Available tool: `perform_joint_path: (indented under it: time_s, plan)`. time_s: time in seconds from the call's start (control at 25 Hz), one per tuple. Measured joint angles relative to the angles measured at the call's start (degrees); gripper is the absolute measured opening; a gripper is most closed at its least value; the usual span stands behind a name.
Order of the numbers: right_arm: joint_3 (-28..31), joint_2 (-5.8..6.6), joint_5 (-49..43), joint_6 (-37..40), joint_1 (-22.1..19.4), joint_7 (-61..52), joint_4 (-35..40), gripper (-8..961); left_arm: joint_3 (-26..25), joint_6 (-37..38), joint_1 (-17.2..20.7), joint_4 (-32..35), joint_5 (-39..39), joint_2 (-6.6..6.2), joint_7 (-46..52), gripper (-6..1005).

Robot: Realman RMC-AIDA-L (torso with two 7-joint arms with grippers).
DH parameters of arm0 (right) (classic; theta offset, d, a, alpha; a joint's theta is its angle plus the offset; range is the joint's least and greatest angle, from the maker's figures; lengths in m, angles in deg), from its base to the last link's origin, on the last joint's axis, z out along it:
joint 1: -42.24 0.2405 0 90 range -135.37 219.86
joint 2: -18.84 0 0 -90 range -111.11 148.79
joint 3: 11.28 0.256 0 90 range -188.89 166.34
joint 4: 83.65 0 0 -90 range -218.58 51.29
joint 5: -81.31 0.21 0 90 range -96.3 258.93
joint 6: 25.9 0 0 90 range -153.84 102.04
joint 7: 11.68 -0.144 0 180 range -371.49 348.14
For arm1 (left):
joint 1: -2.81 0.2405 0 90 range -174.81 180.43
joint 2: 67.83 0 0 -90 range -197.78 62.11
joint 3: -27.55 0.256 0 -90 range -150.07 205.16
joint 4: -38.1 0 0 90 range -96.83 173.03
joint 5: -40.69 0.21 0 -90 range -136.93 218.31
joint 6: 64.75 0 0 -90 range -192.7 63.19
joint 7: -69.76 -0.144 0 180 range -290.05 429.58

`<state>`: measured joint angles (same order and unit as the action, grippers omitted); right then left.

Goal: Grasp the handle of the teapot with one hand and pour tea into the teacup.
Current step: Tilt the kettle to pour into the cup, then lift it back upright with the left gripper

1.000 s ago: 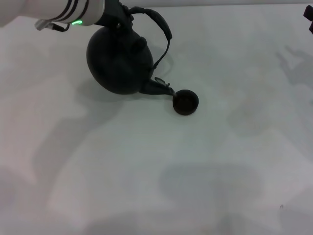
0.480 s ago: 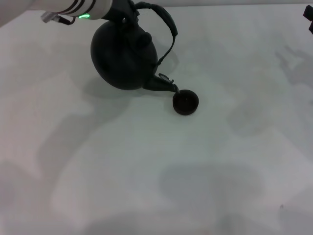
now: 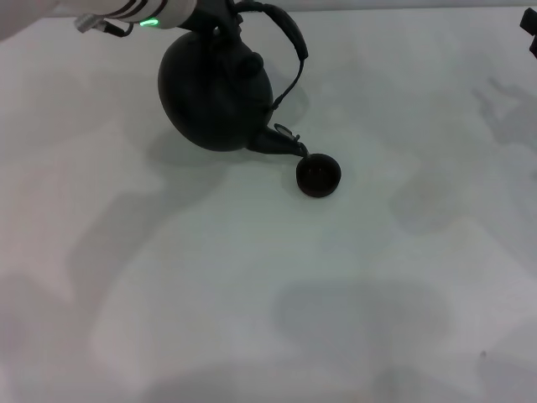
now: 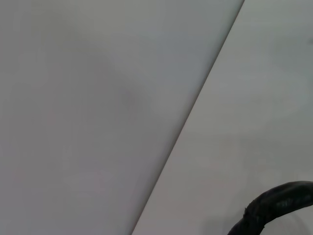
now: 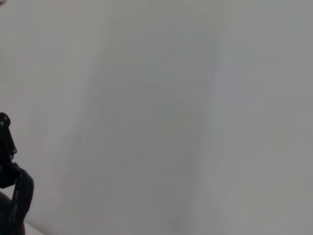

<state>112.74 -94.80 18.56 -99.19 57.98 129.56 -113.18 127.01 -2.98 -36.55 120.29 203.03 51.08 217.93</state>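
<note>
The black round teapot (image 3: 214,92) hangs tilted above the white table at the back left. Its short spout (image 3: 283,145) points down and to the right, its tip right at the far-left rim of the small black teacup (image 3: 319,176). My left gripper (image 3: 220,15) is at the top edge, shut on the arched handle (image 3: 289,38) where it meets the body. A piece of the handle (image 4: 274,205) also shows in the left wrist view. No stream of tea can be made out. My right gripper (image 3: 530,29) is parked at the far right edge.
The white table (image 3: 336,294) stretches out in front of and to the right of the cup, with soft shadows on it. My white left forearm with a green light (image 3: 151,23) crosses the top left corner.
The teapot has shifted slightly up and to the right, and its spout tip has come closer to the cup's rim. The teacup and the right arm have not moved.
</note>
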Motion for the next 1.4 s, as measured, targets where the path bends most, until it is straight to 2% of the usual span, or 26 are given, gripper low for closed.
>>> perform_joint_path:
  time_s: [1.4]
  plan:
    - [0.1,0.09,0.0,0.7,0.5,0.0,0.0,317,1.6,3.3,-6.3,-3.5,0.1,-0.17,-3.0,126]
